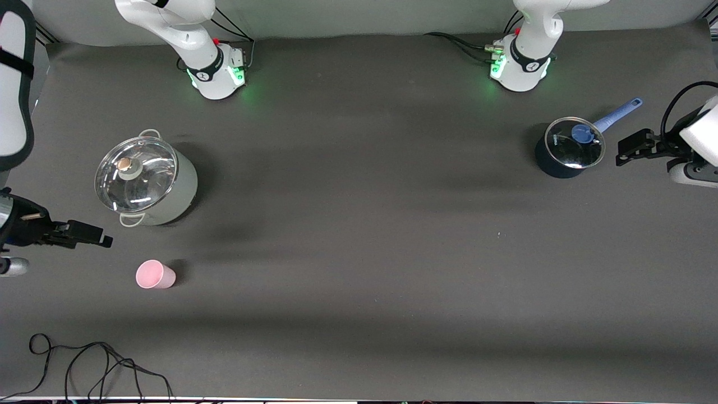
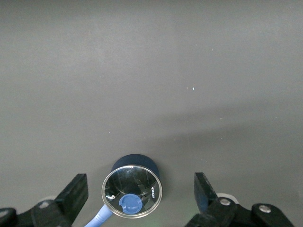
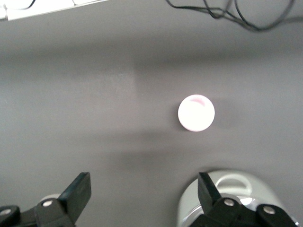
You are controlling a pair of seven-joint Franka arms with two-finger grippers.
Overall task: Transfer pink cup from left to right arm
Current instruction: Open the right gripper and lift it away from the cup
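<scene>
Both tools gape wide and empty: left tool (image 2: 141, 196), right tool (image 3: 144, 198).

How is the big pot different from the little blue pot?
The big pale pot has two small loop handles, while the small dark blue pot has one long blue handle. The pale pot's lid has a tan knob; the blue pot's lid has a blue one. The pale pot stands toward the right arm's end of the table, the blue pot toward the left arm's end. Both wear round glass lids.
</scene>
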